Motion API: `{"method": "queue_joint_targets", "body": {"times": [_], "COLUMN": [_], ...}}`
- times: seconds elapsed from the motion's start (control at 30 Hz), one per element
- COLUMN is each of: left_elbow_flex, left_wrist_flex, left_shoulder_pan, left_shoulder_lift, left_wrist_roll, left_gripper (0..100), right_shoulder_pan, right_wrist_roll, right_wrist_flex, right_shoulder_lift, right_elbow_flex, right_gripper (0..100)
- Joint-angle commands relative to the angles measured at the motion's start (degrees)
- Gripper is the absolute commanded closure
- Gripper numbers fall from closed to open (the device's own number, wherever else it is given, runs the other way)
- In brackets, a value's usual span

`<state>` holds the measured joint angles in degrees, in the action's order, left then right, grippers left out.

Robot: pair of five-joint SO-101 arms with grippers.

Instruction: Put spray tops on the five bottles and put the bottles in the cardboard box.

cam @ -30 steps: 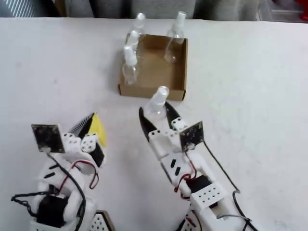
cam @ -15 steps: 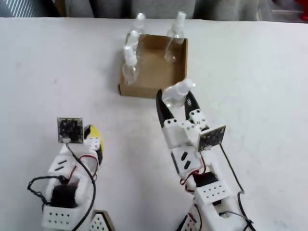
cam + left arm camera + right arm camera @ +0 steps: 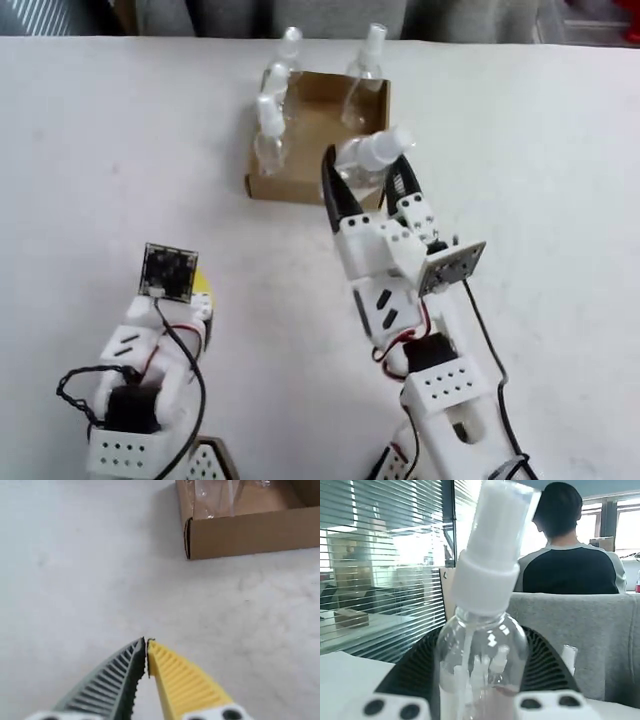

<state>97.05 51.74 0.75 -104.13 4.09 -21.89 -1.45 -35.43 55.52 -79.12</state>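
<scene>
Over the near right corner of the shallow brown cardboard box (image 3: pixel 290 186), the right claw (image 3: pixel 366 178) has its two black fingers pressed against the belly of a small clear plastic bottle (image 3: pixel 352 182) that carries a white spray top (image 3: pixel 378 150). The grip sits low on the body, probably so that the nozzle stays free and the base can go down first. Four more clear bottles with spray tops (image 3: pixel 268 135) stand inside the box, three along its left wall and one in the far right corner, so the open floor nearest this arm looks like the spot meant for the fifth. The right arm is stretched forward across the white table (image 3: pixel 120 150), with its wrist tipped so that the bottle leans, nozzle toward the far right. The left arm is folded back near the table's front edge. The left claw (image 3: pixel 146 647), one finger grey and one yellow, points down at bare table with its tips together and holds nothing.
</scene>
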Motion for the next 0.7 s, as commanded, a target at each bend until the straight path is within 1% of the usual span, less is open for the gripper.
{"method": "queue_joint_targets", "body": {"times": [0.0, 0.23, 0.37, 0.53, 0.67], "left_elbow_flex": [0.0, 0.0, 0.0, 0.0, 0.0], "left_wrist_flex": [1.8, 2.7, 2.7, 2.7, 2.7], "left_shoulder_pan": [-1.9, -2.5, -2.2, -2.5, -2.5], "left_shoulder_lift": [-0.6, -0.6, -0.6, -0.6, -0.6], "left_wrist_roll": [0.5, 0.6, 0.6, 0.6, 0.6], "left_gripper": [97, 98, 98, 98, 97], "right_shoulder_pan": [0.6, 1.7, 4.3, 7.8, 9.9], "right_wrist_roll": [0.1, -0.1, -0.3, 0.0, 0.0], "right_wrist_flex": [0.2, 0.0, -0.8, -10.0, -12.9], "right_shoulder_lift": [-1.9, -19.1, -30.6, -47.1, -59.0], "right_elbow_flex": [6.0, 17.6, 23.6, 30.5, 37.2], "right_gripper": [98.2, 98.2, 98.2, 98.2, 98.2]}}
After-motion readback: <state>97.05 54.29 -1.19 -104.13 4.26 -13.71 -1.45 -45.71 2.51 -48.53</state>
